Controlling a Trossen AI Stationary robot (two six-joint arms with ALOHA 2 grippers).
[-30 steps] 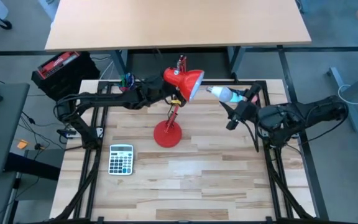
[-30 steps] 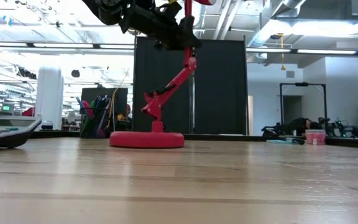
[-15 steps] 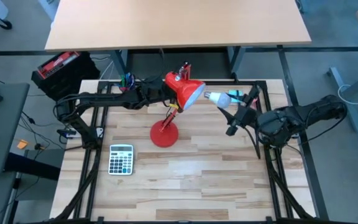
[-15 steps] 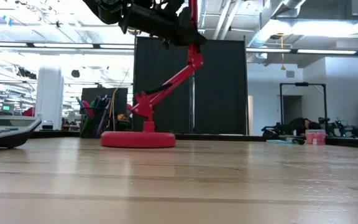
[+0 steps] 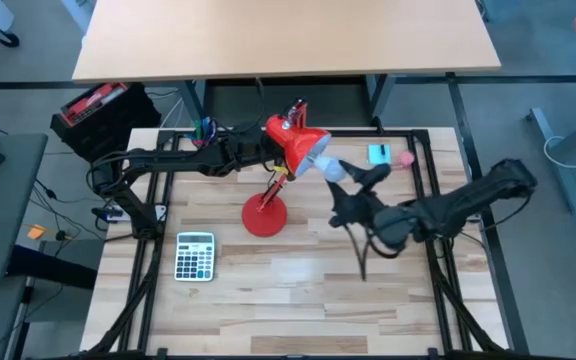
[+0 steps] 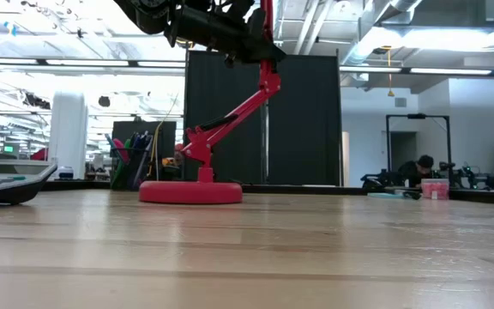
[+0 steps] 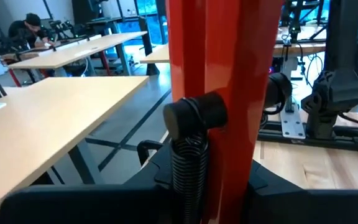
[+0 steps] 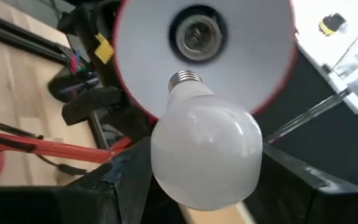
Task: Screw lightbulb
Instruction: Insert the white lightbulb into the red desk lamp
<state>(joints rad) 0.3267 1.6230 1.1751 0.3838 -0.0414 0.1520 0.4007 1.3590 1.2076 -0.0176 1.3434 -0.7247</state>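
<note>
The red desk lamp (image 5: pixel 290 143) stands on its round base (image 5: pixel 265 215) at the table's far middle, with its cone shade open toward the table's right. My left gripper (image 5: pixel 271 155) is shut on the lamp's upper arm, just behind the shade. My right gripper (image 5: pixel 346 180) is shut on the white lightbulb (image 5: pixel 334 170), just right of the shade. In the right wrist view the bulb's metal screw base (image 8: pixel 184 79) points at the socket (image 8: pixel 197 31) inside the white-lined shade, a short way off it. My left gripper pinches the lamp's red upper arm (image 7: pixel 229 124) between its two fingers, beside the spring (image 7: pixel 188 168) and black knob. The fingers come level from the table's left and lie across the arm. The lamp stands on its base. My right gripper pinches the bulb's round glass end (image 8: pixel 204 155) between its two fingers (image 8: pixel 126 180), coming from the table's right. The bulb is lifted clear of the table, lying about level, its screw base toward the shade.
A grey calculator (image 5: pixel 195 255) lies at the near left, also in the low view (image 6: pixel 7 180). A teal object (image 5: pixel 379 153) and a small pink ball (image 5: pixel 405 157) lie at the far right. Black frame rails (image 5: pixel 438 200) run along the table's sides.
My left gripper has shifted the lamp: its base has slid a little toward the table's left and its shade has turned. My right gripper has carried the bulb toward the table's left and a little nearer, up to the shade's opening.
</note>
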